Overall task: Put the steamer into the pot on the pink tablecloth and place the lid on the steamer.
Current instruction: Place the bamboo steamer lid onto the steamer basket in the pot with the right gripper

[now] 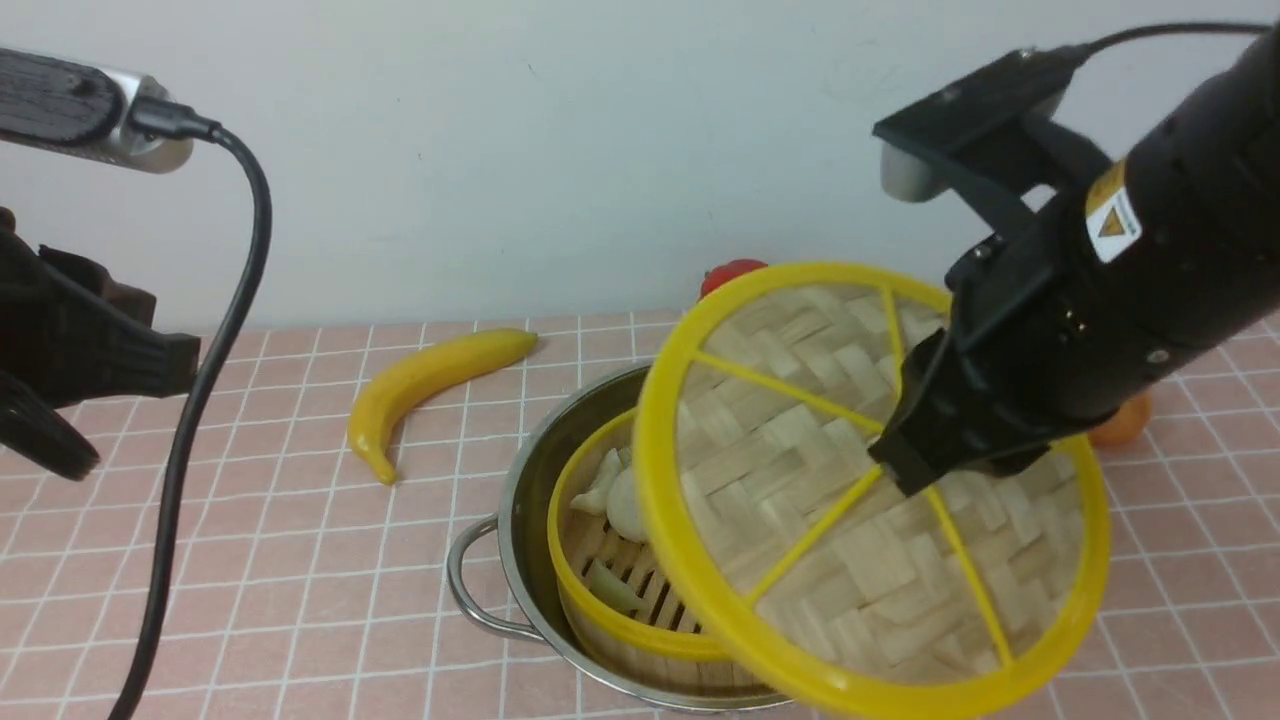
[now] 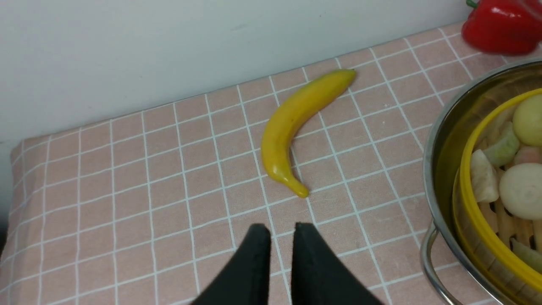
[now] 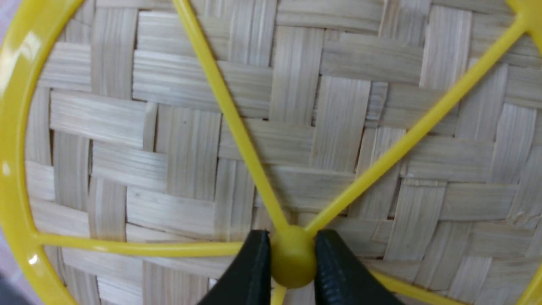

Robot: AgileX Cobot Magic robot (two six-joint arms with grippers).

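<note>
The lid (image 1: 800, 480) fills the lower right of the front view. It is tilted so that its woven face and yellow spokes turn toward the camera, and it is raised in front of the right part of the steamer, not seated on it. Whether its low edge touches the steamer rim cannot be told. The right gripper (image 1: 895, 465) comes in from the upper right and is clenched on the lid's central hub. The right wrist view shows this plainly, with the two black fingertips (image 3: 254, 271) pressed against either side of the yellow hub (image 3: 292, 258) and the weave of the lid (image 3: 338, 127) filling the rest of the frame.

The steamer (image 1: 600, 610) sits upright inside the pot (image 1: 520, 520) at the lower centre, its yellow rim within the steel wall. Pale dumpling-like pieces (image 1: 615, 490) lie on its slatted floor. The pot stands on the pink tablecloth (image 1: 300, 580), with one looped handle toward the lower left.

A yellow banana (image 1: 420, 385) lies on the cloth up and left of the pot, well apart from it. A red pepper (image 1: 730, 275) shows just above the lid's top edge, and an orange thing (image 1: 1125, 425) shows under the right arm.

In the left wrist view the left gripper (image 2: 281, 231) hangs over bare cloth at the lower centre. Its jaws are nearly shut, a slim gap apart, with nothing between them, and they are near the banana's tip but clear of it.
</note>
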